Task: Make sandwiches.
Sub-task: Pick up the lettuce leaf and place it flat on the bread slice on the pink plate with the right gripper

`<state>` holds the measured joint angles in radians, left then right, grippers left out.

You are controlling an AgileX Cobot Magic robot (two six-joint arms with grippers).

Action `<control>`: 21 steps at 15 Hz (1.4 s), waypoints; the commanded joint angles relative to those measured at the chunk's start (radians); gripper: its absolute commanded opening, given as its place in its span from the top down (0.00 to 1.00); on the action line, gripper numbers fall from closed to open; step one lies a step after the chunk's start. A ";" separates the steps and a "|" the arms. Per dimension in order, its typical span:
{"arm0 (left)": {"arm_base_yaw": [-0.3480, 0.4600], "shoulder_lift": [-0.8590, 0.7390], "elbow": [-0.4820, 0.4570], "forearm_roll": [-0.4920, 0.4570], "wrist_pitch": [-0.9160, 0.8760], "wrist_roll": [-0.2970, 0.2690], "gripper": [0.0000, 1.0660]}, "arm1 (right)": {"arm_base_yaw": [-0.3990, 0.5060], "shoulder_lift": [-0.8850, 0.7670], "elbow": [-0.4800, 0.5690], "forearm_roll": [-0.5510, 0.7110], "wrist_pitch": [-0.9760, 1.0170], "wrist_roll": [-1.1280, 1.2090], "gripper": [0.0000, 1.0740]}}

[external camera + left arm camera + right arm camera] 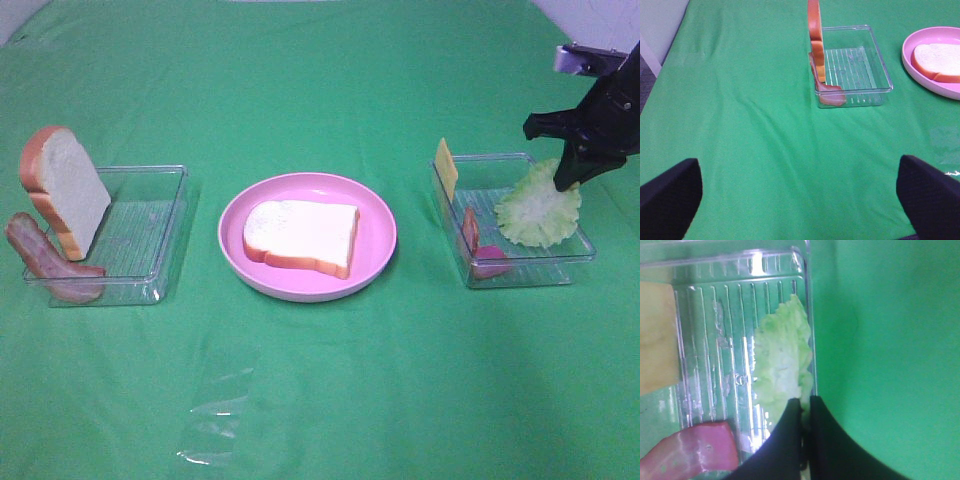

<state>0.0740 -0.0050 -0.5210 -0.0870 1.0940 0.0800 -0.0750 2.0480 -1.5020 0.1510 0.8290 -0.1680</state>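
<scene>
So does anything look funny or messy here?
Yes. A bread slice stands on its edge at the side of the left tray instead of lying flat, with a bacon strip slumped beside it. A crinkled scrap of clear film also lies loose on the green cloth, nearer the camera than the pink plate.

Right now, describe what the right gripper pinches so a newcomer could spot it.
Look at the clear tray right of the pink plate. On its right side lies the lettuce, in the right gripper. It alone is pale green and ruffled; the cheese is yellow and flat.
</scene>
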 commanded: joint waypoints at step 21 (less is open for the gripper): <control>-0.003 -0.014 0.003 -0.003 -0.016 -0.005 0.08 | 0.448 -0.361 -0.008 0.074 0.053 0.089 1.00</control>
<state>0.0740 -0.0050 -0.5210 -0.0870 1.0940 0.0800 0.3870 1.6880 -1.5030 0.2220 0.8860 -0.0880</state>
